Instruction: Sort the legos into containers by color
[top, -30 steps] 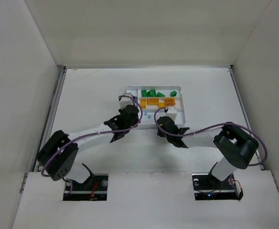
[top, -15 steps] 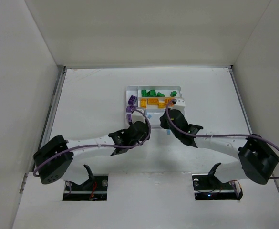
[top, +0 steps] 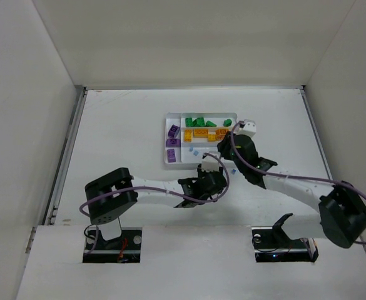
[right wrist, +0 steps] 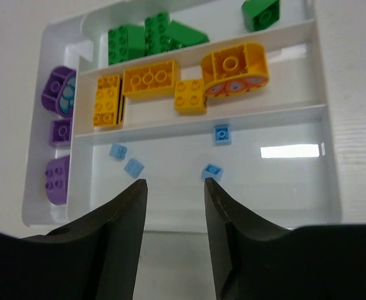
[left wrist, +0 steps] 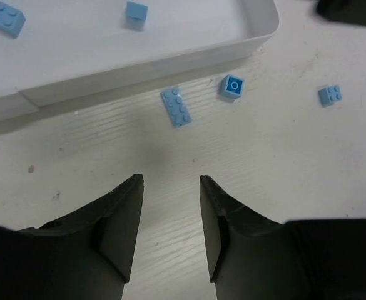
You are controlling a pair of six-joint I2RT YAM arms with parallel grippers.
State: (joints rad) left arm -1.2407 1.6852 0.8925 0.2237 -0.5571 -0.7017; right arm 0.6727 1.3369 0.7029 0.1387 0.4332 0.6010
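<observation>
left gripper (left wrist: 170, 231) parted, empty; right gripper (right wrist: 175, 231) same, facing the tray (right wrist: 330, 125). long light-blue lego (left wrist: 176, 106) at 12 o'clock on the table, just beside the tray wall. I risk a finger clipping that wall and flicking it away.

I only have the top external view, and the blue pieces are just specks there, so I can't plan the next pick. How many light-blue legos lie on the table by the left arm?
Observer: Three lie on the table just outside the tray wall: a long one, a single-stud one and another small one.
Operator: Is the left arm carrying anything?
Observer: No. The left fingers stand apart with nothing between them.
Operator: Any blue ones inside the tray?
Observer: The right wrist view shows four blue legos in the long section beside the yellow-orange legos.
</observation>
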